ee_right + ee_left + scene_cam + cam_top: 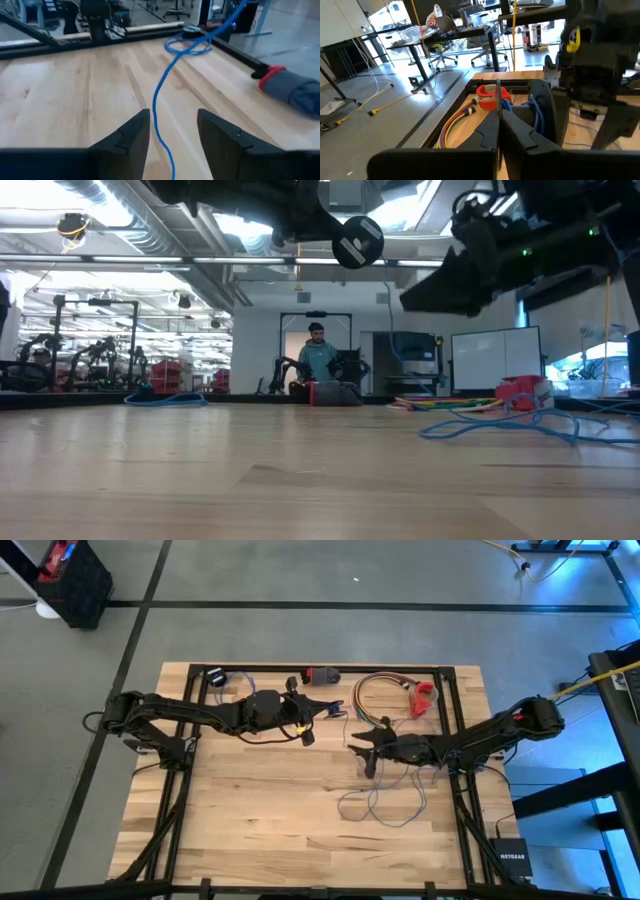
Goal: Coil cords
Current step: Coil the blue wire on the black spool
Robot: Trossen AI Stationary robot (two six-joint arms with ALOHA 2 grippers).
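Note:
The cord is a thin grey-lilac wire lying in loose loops (385, 802) on the table's right half, and it shows low on the right in the low view (500, 425). Its black round disc (357, 240) is high above the table in my shut left gripper (305, 730). My right gripper (358, 745) is open just right of centre, well above the wood, pointing toward the table's left. A stretch of the wire (157, 100) runs between its fingers (172, 125) up toward the black disc. I cannot tell whether the fingers touch it. My left gripper pinches the black disc between its two fingers (490, 132), which come level from the table's left. In the wrist view the disc stands edge-on (497, 95) above the fingertips. It is lifted clear of the table, its flat face toward the near edge.
A bundle of coloured cables (375, 690) and a red item (424, 698) lie at the far right. A dark pouch with a red end (322, 675) sits at the far middle, and a blue cable (215, 677) at the far left. Black frame rails (460, 720) border the table. A person (317, 355) stands beyond.

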